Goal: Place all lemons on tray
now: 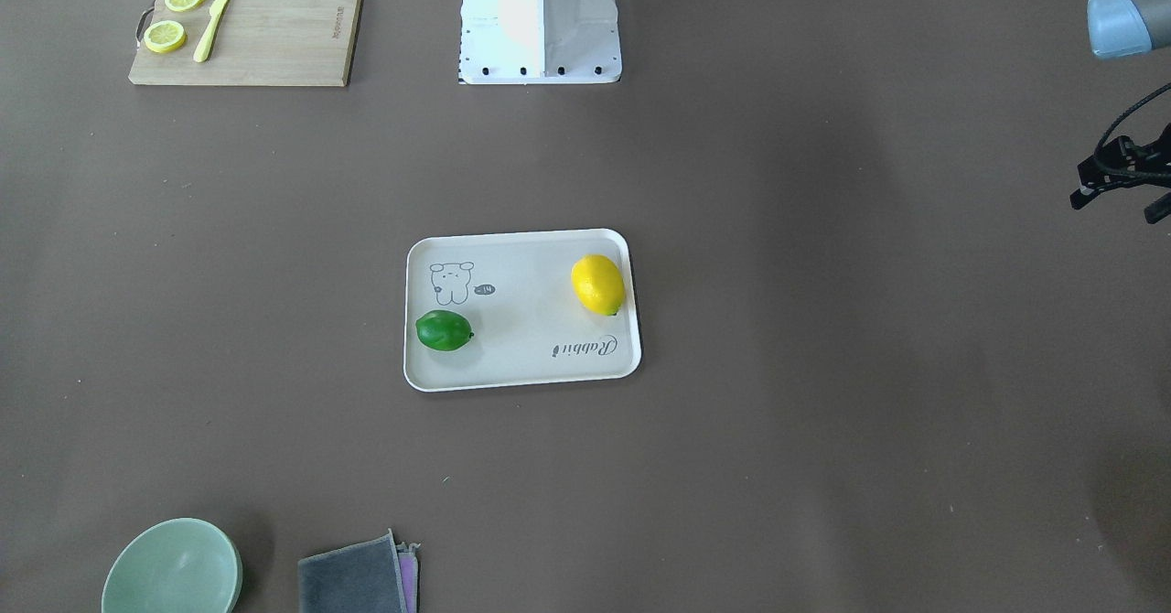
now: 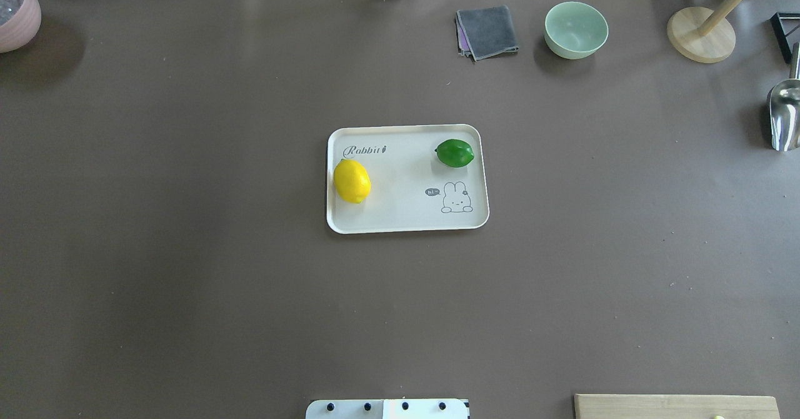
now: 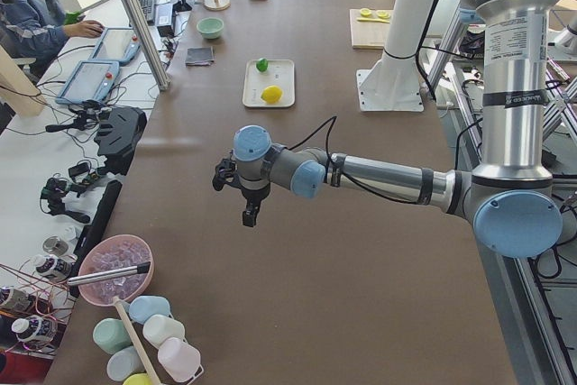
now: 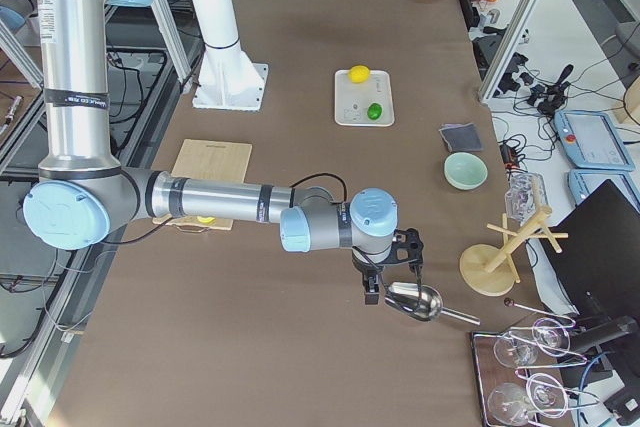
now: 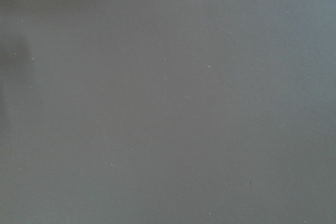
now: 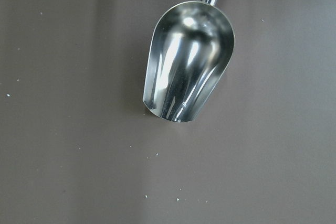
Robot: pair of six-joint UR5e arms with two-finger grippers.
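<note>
The off-white tray (image 2: 406,226) with the rabbit drawing lies mid-table. The yellow lemon (image 2: 352,181) rests on it near its left rim. The green lemon (image 2: 454,153) rests on it near its far right corner. Both also show in the front view, the yellow lemon (image 1: 598,284) and the green lemon (image 1: 444,330). My left gripper (image 3: 250,212) hangs over bare table far to the tray's left; it is open. My right gripper (image 4: 372,292) hangs far to the right, beside a metal scoop (image 6: 189,61); it is open.
A wooden cutting board (image 1: 274,37) with lemon slices and a yellow knife lies near the robot base (image 1: 540,37). A green bowl (image 2: 575,29), a grey cloth (image 2: 487,31), a wooden stand (image 2: 700,34) and a pink bowl (image 2: 15,9) line the far edge.
</note>
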